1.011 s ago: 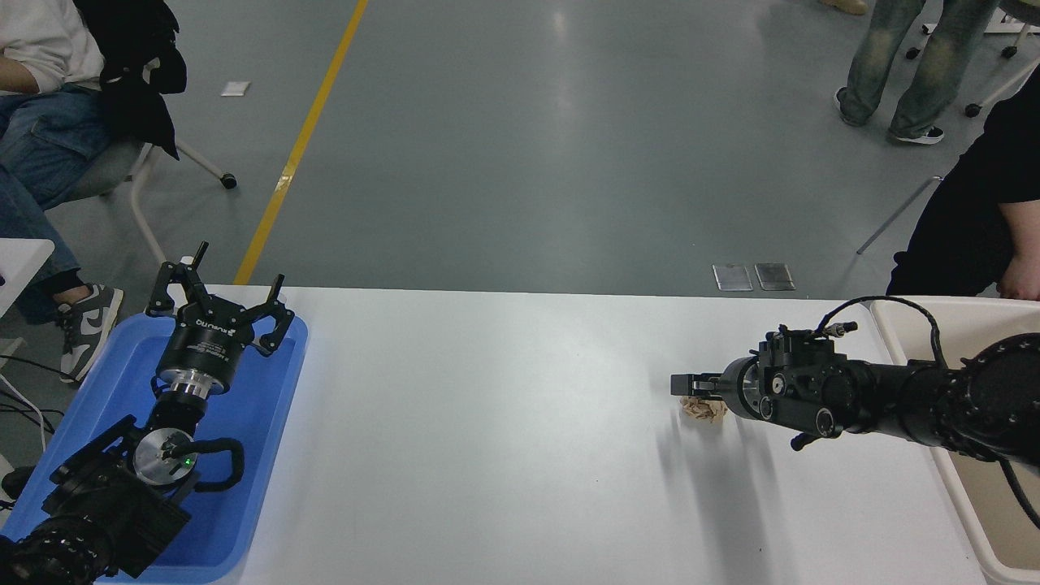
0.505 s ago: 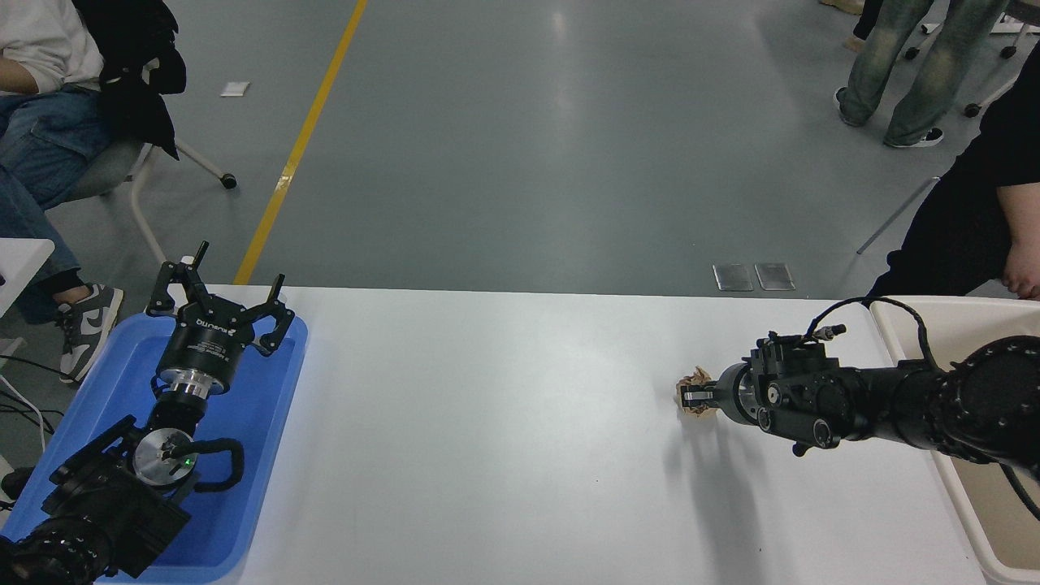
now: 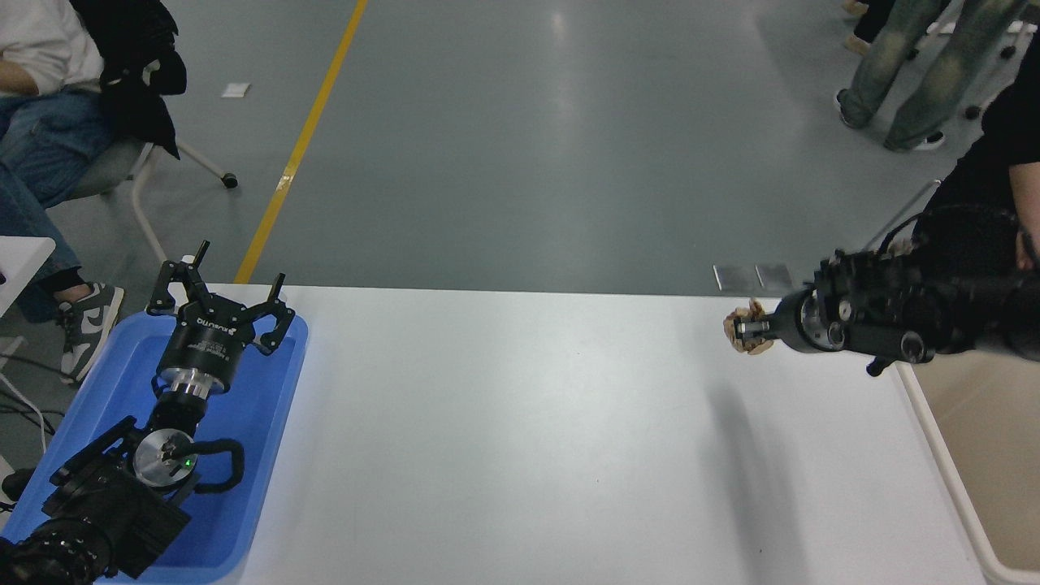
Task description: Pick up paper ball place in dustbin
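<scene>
Right arm: I see the black right arm entering from the right edge, sloping steeply down above the white table and pointing toward the picture's left.
Right gripper: I read its jaws as pinched onto the small crumpled tan-brown paper ball; creased folds show above and below the black fingers.
Paper ball position: held in the air, clear of the table surface, over the table's far right part near its far edge. A soft shadow lies on the table below and nearer the camera.
Dustbin: the large beige plastic rectangular bin with a thick rounded rim stands at the table's right end. I see only its left rim and part of its inner wall; the paper ball is left of that rim, outside the bin.
Left arm: parked at the lower left, over the shallow blue plastic tray.
Left gripper: I see its black fingers spread apart, holding nothing, near the tray's far end.
Surroundings: a seated person at upper left, a person in black beyond the bin.
</scene>
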{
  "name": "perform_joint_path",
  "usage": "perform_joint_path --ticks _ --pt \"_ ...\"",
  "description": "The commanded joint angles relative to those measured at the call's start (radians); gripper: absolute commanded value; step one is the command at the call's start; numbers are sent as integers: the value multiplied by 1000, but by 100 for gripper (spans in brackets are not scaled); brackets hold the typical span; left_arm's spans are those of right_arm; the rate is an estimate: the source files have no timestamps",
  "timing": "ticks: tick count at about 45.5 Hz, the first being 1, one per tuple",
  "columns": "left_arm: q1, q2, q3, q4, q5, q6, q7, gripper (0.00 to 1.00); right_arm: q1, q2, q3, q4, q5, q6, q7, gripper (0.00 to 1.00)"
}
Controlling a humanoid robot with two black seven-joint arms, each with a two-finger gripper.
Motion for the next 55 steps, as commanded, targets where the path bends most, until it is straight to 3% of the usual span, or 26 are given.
perform_joint_path --ticks 1,20,55 --pt "0 0 -1 1 0 0 0 100 238 -145 -12 85 -2 200 -6 0" --pt "0 0 1 -1 0 0 0 100 487 -187 -100 98 -3 342 -7 0" --pt "0 0 1 -1 0 0 0 100 479 -189 -101 112 -3 344 -7 0"
